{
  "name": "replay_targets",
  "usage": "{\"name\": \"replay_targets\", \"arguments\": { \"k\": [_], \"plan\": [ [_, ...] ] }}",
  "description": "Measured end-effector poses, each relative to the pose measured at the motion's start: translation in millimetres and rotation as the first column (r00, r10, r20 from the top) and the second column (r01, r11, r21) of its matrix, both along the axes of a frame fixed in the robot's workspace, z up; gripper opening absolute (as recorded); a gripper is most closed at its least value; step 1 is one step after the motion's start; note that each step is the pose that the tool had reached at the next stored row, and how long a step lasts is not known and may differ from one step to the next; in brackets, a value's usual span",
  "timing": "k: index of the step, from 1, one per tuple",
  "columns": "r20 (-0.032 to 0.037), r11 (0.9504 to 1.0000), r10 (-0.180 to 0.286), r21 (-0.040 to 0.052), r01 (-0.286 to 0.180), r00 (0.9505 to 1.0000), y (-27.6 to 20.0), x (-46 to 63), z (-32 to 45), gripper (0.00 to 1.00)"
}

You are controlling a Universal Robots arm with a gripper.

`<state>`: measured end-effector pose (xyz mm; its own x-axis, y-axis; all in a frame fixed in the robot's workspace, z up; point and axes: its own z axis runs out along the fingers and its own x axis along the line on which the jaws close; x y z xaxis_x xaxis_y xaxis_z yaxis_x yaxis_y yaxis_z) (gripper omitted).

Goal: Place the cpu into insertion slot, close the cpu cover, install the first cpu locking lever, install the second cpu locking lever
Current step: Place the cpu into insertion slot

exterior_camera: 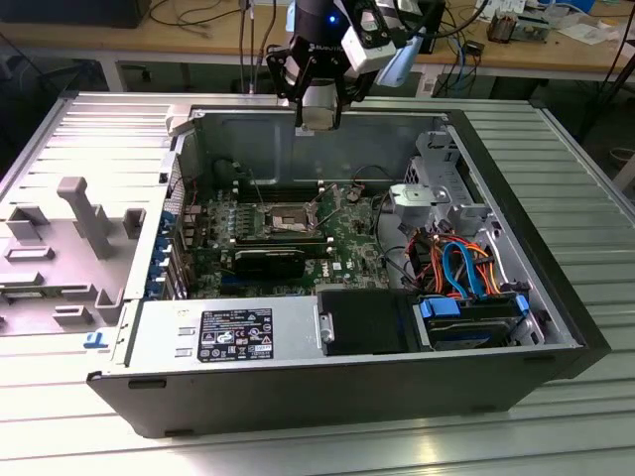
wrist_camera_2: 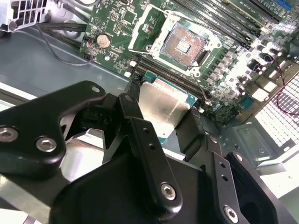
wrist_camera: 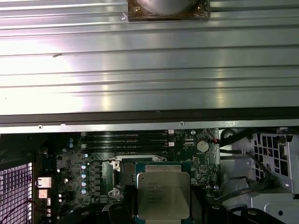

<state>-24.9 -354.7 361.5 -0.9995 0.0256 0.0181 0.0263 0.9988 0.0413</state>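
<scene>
My gripper [exterior_camera: 317, 111] hangs above the back wall of the open computer case, shut on the cpu [exterior_camera: 317, 119]. In both wrist views the cpu [wrist_camera_2: 161, 105] [wrist_camera: 163, 196] is a flat square chip with a dull silver top and green edge, held at two opposite edges by the black fingers [wrist_camera_2: 135, 112]. Below, on the green board, lies the insertion slot [exterior_camera: 288, 220] [wrist_camera_2: 184, 44], a square socket with a coppery-brown contact field, a small bright centre and a silvery rim. In the first wrist view the cpu covers most of the slot. I cannot make out the cpu cover or the locking levers for certain.
The case [exterior_camera: 556, 327] lies open on a ribbed metal table [exterior_camera: 595, 198]. Near the slot are a black heatsink [exterior_camera: 268, 263], long memory slots [wrist_camera_2: 219, 23], a power supply [exterior_camera: 228, 332] and a drive bay with blue and orange cables [exterior_camera: 461, 268]. A grey plastic shroud [exterior_camera: 69, 228] lies on the exterior view's left.
</scene>
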Motion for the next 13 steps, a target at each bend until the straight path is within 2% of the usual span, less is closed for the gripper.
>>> {"name": "replay_targets", "arguments": {
  "k": [13],
  "plan": [
    [0.0001, 1.0000, 0.000, 0.0000, 0.000, 1.0000, -0.3, -2.4, -0.9, 0.55]
  ]
}}
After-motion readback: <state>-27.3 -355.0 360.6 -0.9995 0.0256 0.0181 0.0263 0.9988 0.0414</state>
